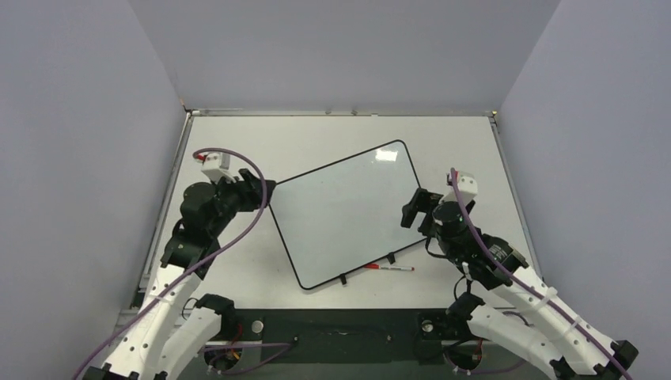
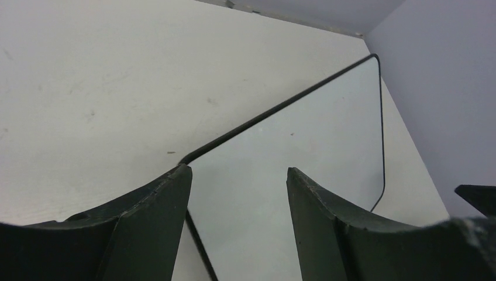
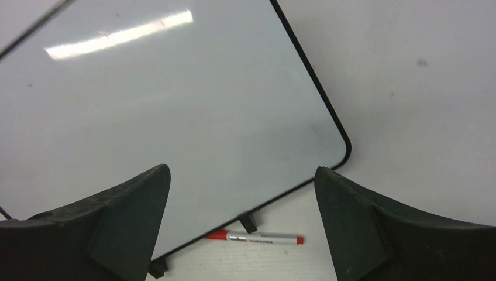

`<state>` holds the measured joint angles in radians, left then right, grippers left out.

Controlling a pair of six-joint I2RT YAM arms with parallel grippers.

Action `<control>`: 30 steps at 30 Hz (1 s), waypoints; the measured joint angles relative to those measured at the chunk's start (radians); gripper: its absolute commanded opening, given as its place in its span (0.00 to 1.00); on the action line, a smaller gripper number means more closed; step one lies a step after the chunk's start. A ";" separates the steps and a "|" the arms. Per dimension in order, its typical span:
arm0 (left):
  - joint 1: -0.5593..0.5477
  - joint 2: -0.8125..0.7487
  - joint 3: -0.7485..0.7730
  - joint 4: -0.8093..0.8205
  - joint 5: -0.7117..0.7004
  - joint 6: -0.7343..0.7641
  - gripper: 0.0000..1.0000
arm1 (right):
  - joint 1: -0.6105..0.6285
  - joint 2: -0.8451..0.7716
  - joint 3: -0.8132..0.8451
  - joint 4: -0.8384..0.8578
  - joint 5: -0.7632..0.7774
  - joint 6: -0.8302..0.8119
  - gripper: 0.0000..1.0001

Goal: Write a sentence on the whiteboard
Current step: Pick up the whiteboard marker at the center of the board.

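The whiteboard [image 1: 348, 214] lies tilted on the table, glossy white with a thin black rim and two black clips on its near edge. It is blank; no red sentence shows on it. A red-capped marker [image 1: 389, 268] lies on the table just beside the near edge, also in the right wrist view [image 3: 257, 237]. My left gripper [image 1: 265, 190] is open at the board's left corner [image 2: 186, 159]. My right gripper [image 1: 411, 210] is open and empty over the board's right edge [image 3: 345, 146], above the marker.
The white tabletop [image 1: 237, 269] surrounds the board. Grey walls [image 1: 95, 158] close in on the left, back and right. The dark base strip [image 1: 332, 324] with the arm mounts runs along the near edge.
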<state>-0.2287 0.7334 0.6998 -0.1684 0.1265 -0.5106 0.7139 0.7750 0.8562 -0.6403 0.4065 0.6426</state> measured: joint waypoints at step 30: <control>-0.262 0.001 0.052 -0.008 -0.202 0.109 0.58 | 0.362 0.006 -0.415 -0.215 0.231 1.021 0.61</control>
<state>-0.4904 0.7345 0.7517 -0.1768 -0.0757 -0.4019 1.0756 0.7811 0.4408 -0.8551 0.6376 1.6638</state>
